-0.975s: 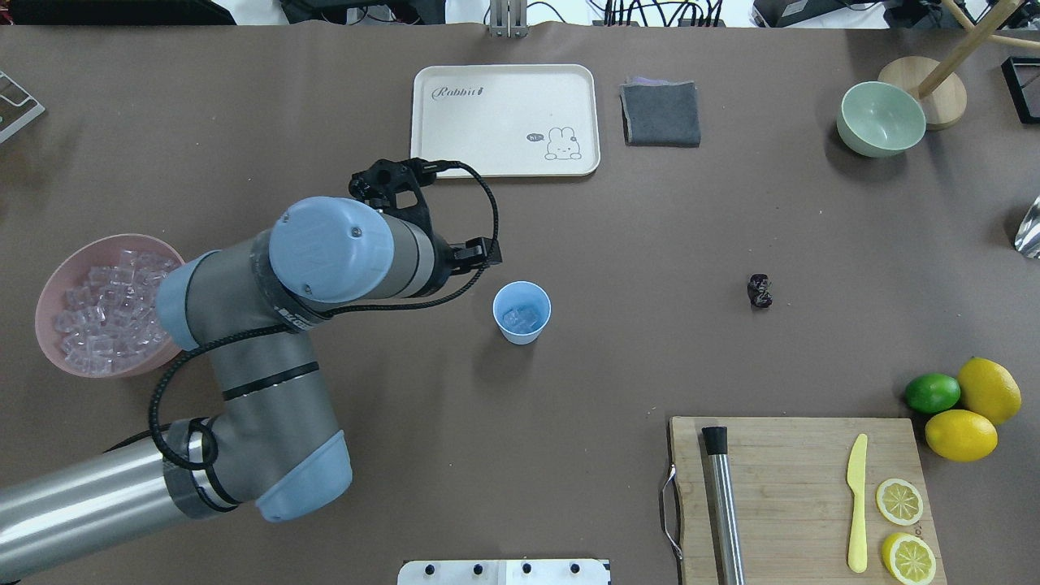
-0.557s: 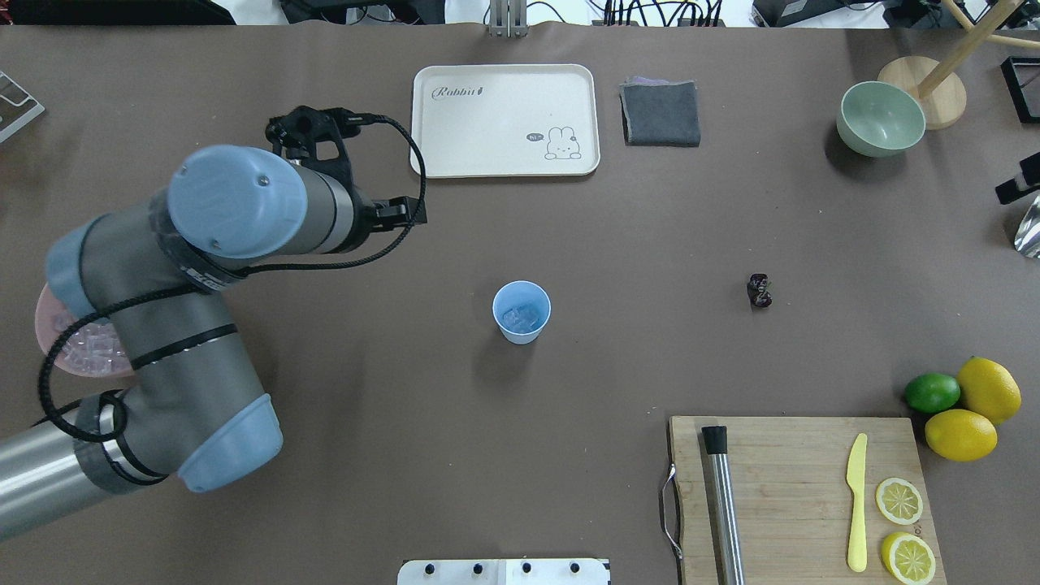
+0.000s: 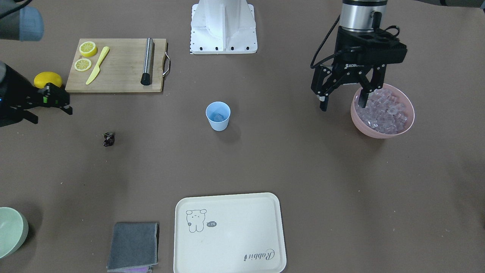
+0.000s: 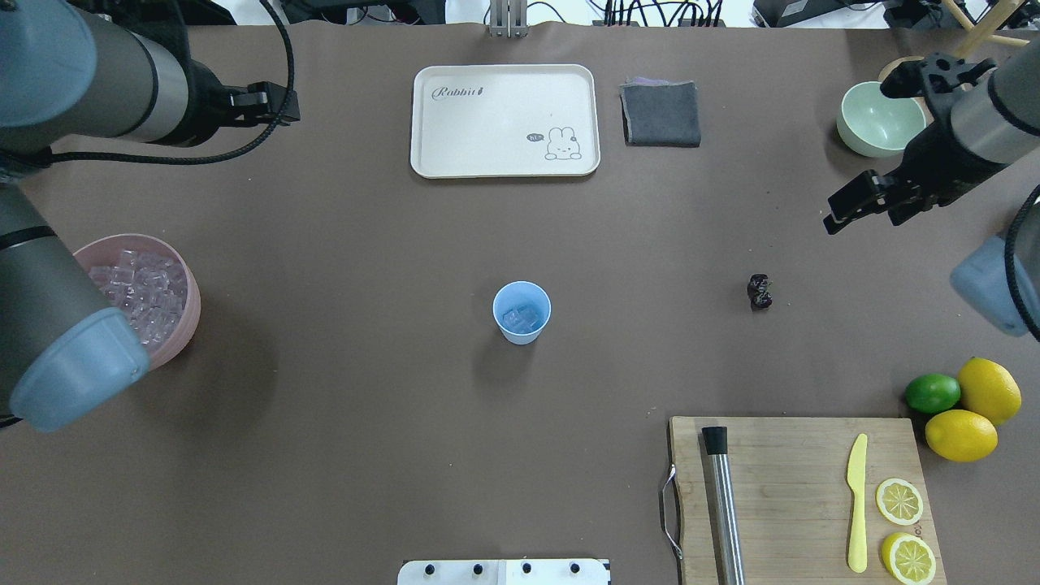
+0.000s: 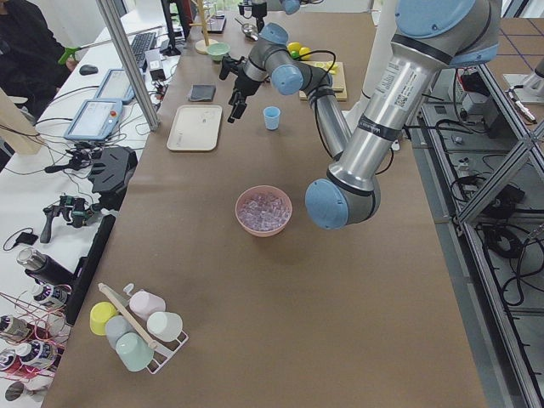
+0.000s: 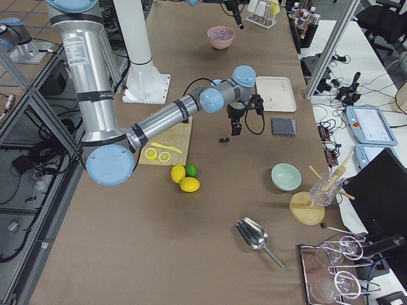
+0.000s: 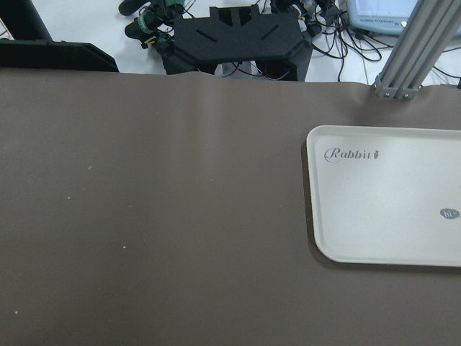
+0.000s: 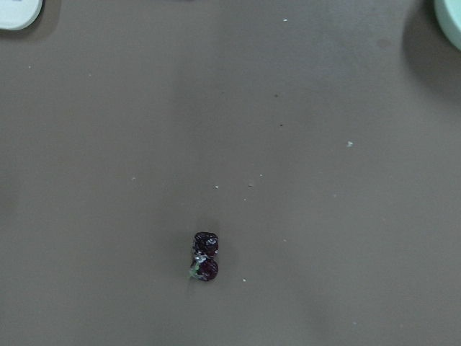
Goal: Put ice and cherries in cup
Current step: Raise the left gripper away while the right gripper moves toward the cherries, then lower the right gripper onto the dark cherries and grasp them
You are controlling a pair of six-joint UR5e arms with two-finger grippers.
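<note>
The light-blue cup [image 4: 521, 313] stands mid-table with a few ice cubes in it; it also shows in the front view [image 3: 218, 115]. More ice [image 3: 382, 112] fills the pink bowl [image 4: 192, 313] at the table's left. The dark cherries [image 4: 760, 291] lie on the table right of the cup, and low in the right wrist view [image 8: 204, 256]. My left gripper [image 3: 343, 105] is open and empty, raised beside the pink bowl. My right gripper [image 3: 53, 115] is open and empty, in the air to the right of the cherries and apart from them.
A cream tray [image 4: 504, 158] and a grey cloth [image 4: 660, 114] lie at the far side. A pale green bowl [image 4: 869, 134] is far right. A cutting board [image 4: 796, 496] holds a steel rod, a yellow knife and lemon slices, with whole lemons and a lime [image 4: 933, 392] beside it.
My left arm has swung away from the cup to the far left, uncovering the pink bowl. My right arm has come in from the right edge towards the cherries.
</note>
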